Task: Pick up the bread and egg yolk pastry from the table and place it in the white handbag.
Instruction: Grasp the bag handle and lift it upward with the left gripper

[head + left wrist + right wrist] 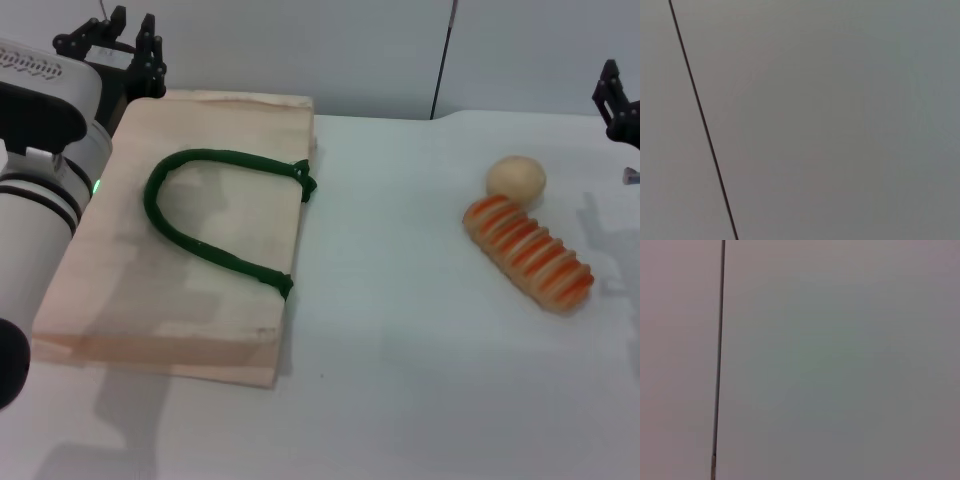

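Note:
The beige handbag (185,240) lies flat on the left of the table, its dark green handle (200,215) looped on top. The striped bread (528,252) lies on the right of the table. The round egg yolk pastry (516,177) sits touching the bread's far end. My left gripper (118,45) is raised at the far left, above the bag's back corner, empty. My right gripper (615,100) is raised at the right edge, beyond the bread, only partly in view. Both wrist views show only a plain grey wall.
The white table (400,330) runs between the bag and the bread. A grey wall with a dark vertical seam (440,60) stands behind the table.

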Tool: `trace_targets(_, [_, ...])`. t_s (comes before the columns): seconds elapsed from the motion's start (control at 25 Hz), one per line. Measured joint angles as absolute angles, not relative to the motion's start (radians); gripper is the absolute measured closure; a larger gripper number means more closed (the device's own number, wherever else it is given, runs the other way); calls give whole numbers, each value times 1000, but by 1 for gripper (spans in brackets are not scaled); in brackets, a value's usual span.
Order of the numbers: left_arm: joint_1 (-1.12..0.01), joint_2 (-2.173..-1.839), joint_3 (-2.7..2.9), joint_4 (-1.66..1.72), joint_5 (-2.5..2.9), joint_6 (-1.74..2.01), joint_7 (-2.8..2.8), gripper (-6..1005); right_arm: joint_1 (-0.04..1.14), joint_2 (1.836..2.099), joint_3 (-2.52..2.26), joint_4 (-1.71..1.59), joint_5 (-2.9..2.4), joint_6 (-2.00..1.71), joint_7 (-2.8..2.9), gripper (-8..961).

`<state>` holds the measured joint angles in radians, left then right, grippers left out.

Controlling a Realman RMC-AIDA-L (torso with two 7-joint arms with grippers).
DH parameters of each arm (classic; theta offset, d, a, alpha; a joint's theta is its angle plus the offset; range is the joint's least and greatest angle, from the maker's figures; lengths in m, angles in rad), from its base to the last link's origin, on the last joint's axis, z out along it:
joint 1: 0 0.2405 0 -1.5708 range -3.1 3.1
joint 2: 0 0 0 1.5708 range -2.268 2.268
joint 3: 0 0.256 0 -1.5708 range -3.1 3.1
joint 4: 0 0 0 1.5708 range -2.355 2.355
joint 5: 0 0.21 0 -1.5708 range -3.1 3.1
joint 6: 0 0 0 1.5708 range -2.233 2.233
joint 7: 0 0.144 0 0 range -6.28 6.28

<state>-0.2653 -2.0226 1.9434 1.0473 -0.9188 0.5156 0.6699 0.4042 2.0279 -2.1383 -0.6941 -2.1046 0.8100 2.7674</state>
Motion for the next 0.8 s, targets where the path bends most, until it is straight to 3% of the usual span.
trace_targets(0.8, [-272,-2025,1948,1035,-919,523,669,731,408,2030,-2138,-690,-2103,808,2767,210])
